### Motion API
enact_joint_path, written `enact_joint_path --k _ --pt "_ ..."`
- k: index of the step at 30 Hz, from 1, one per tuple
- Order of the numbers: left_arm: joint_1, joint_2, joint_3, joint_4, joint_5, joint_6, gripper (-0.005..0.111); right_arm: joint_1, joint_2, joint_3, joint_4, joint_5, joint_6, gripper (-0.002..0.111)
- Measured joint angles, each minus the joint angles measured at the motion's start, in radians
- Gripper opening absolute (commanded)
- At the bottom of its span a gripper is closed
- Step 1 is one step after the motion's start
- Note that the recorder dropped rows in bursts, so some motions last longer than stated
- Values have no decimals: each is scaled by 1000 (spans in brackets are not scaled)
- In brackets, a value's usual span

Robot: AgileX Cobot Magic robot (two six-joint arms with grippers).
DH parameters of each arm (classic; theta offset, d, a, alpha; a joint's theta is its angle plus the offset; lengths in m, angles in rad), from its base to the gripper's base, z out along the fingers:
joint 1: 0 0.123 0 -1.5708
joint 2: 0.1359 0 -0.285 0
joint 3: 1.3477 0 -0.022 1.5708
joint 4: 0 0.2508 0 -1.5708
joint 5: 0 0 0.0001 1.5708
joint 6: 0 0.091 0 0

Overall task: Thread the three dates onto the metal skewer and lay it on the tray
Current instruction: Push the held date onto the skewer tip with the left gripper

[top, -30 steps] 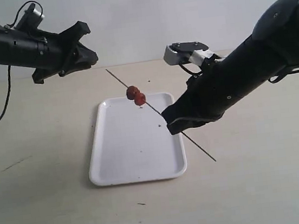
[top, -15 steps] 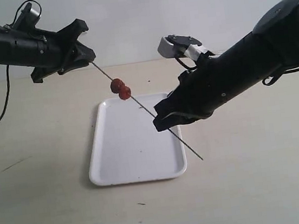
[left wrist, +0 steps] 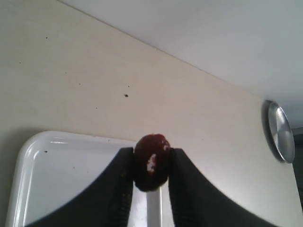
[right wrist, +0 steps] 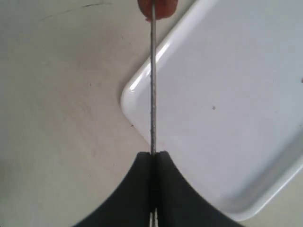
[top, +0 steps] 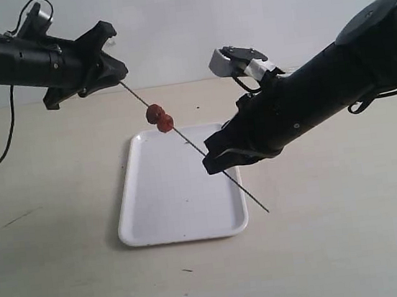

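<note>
**Exterior view:** A white tray [top: 168, 196] was seen lying on a pale table [top: 68, 266]. Above it, a metal skewer [top: 197, 147] was held slanting in the air. It was gripped low on its length by the right gripper [top: 215, 162], whose jaws were clamped onto it. Two dates [top: 159, 118] were threaded on the upper part, touching each other. The skewer's upper end was seen reaching the tips of the left gripper [top: 118, 73]; contact there could not be told.

**Left wrist view:** A third date [left wrist: 151, 162] was pinched between the left gripper's two black fingers [left wrist: 124, 184], above the tray. A round metal disc [left wrist: 279, 132] was seen well apart from the tray.

**Right wrist view:** The skewer was shown squeezed between the closed right fingers. It ran out past the tray's corner toward a date cut off at the picture's edge.
</note>
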Motion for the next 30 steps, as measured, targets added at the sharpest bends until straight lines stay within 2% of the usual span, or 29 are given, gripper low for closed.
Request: enact_joint_path --k 10,22,30 --pt "20 0 0 -23 115 0 27 0 1 0 -64 -51 69 0" --pt "129 0 0 -79 279 0 27 0 1 0 -123 -49 124 0" --pt "133 0 0 -122 343 11 27 0 1 0 -83 1 61 0"
